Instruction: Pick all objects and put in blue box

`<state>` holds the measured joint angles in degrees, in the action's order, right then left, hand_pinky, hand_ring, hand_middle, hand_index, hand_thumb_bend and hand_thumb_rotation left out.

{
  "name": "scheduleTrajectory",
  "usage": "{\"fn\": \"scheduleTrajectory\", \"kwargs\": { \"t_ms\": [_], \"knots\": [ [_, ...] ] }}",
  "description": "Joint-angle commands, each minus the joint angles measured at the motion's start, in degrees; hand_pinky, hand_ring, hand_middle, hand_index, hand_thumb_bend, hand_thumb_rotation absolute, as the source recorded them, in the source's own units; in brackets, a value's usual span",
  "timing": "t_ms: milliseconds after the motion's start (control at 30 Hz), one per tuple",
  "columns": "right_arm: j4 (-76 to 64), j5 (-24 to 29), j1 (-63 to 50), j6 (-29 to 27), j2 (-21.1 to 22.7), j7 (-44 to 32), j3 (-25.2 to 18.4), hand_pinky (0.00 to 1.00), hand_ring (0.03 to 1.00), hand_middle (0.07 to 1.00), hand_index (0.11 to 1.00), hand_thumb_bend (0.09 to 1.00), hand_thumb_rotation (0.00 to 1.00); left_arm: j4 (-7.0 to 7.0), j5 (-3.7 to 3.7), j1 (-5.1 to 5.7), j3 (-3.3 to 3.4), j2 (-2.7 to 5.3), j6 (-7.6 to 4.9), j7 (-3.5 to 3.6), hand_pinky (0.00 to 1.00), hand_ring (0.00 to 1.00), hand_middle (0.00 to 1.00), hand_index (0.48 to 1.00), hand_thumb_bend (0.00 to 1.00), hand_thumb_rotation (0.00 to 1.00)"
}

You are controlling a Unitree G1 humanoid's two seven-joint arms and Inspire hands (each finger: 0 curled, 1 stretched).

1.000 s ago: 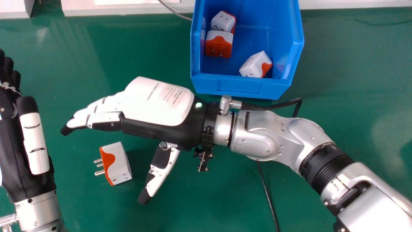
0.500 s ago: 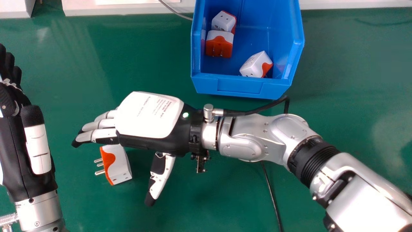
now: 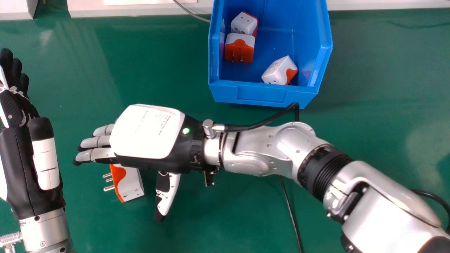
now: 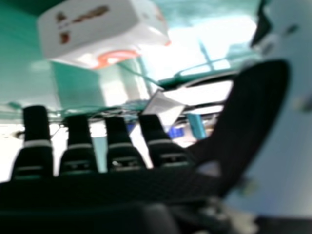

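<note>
One plug (image 3: 132, 185), loose: on the table (image 3: 225, 219), partly beneath the fingers (image 3: 97, 142) of the right hand (image 3: 146, 133), pins (image 3: 109, 188) pointing towards the left hand (image 3: 26, 158) at the head view's left edge. Right hand: empty, wide, fingers nearly straight, thumb (image 3: 168, 196) set well off. Three boxed plugs (image 3: 279, 71): inside the box (image 3: 262, 93), most of the job by my reckoning. Risk, first: closing from here; fingers meeting only a corner could spin the plug away before I trap it. Second: a fingertip landing on the pins, giving me a crooked hold that slips on the casing. Third: overreach leftward, cause of a knock between hands. Fourth: the wrist cable (image 3: 261, 123), looped near the box, catching its rim as I carry. Fifth: too low a lift, the plug striking the front wall and dropping outside.
</note>
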<state>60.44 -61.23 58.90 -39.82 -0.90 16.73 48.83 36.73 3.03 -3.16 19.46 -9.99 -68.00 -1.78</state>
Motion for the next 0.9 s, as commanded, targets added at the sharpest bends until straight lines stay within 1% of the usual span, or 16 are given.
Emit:
{"fn": "scheduleTrajectory", "kwargs": {
  "t_ms": [0, 167, 233, 333, 500, 567, 733, 833, 867],
  "knots": [
    [0.12, 0.49, 2.9, 0.48, -1.3, 1.51, 0.05, 0.75, 0.876, 0.904, 0.884, 1.0, 0.39, -0.37, 0.14, -0.27, 0.13, -0.32, -0.14, -0.25, 1.0, 1.0, 1.0, 0.938, 0.75, 1.0],
    [1.02, 0.07, 3.74, 1.3, -1.96, 2.41, 0.96, 0.75, 0.878, 0.908, 0.885, 1.0, 0.38, -0.68, 0.1, -0.2, 0.1, -0.23, -0.13, -0.28, 1.0, 1.0, 1.0, 0.937, 0.74, 1.0],
    [1.63, -0.2, 4.07, 1.76, -2.26, 2.93, 1.46, 0.74, 0.88, 0.91, 0.885, 1.0, 0.38, -0.35, 0.25, -0.3, 0.11, -0.31, -0.35, -0.19, 1.0, 1.0, 1.0, 0.937, 0.74, 1.0],
    [3.03, -0.26, 4.81, 2.68, -3.08, 3.42, 2.01, 0.74, 0.882, 0.914, 0.888, 1.0, 0.38, -0.08, 0.2, -0.44, 0.11, -0.29, -0.52, -0.19, 1.0, 1.0, 1.0, 0.937, 0.74, 1.0],
    [5.06, 0.67, 5.77, 3.53, -4.6, 2.21, 2.11, 0.74, 0.888, 0.919, 0.894, 1.0, 0.38, -0.16, -0.02, -0.55, -0.09, -0.11, -0.39, -0.22, 1.0, 1.0, 1.0, 0.937, 0.75, 1.0],
    [6.05, 0.4, 6.19, 4.96, -5.77, 1.93, 2.45, 0.74, 0.893, 0.923, 0.898, 1.0, 0.38, 0.05, -0.06, -0.62, -0.13, -0.23, -0.49, -0.14, 1.0, 1.0, 1.0, 0.937, 0.75, 1.0],
    [7.52, 0.29, 6.71, 6.75, -7.32, 1.2, 2.95, 0.74, 0.894, 0.927, 0.902, 1.0, 0.37, -0.15, -0.2, -0.45, -0.08, -0.33, -0.45, -0.18, 1.0, 1.0, 1.0, 0.937, 0.77, 1.0],
    [8.68, 0.43, 7.1, 6.85, -8.33, -1.21, 3.33, 0.74, 0.893, 0.928, 0.901, 1.0, 0.37, -0.31, -0.3, -0.44, -0.07, -0.3, -0.47, -0.22, 1.0, 1.0, 1.0, 0.937, 0.78, 1.0],
    [9.06, 0.37, 7.24, 6.81, -8.62, -2.04, 3.58, 0.75, 0.893, 0.929, 0.901, 1.0, 0.36, -0.09, -0.26, -0.5, -0.06, -0.34, -0.6, -0.18, 1.0, 1.0, 1.0, 0.936, 0.78, 1.0]
  ]
}}
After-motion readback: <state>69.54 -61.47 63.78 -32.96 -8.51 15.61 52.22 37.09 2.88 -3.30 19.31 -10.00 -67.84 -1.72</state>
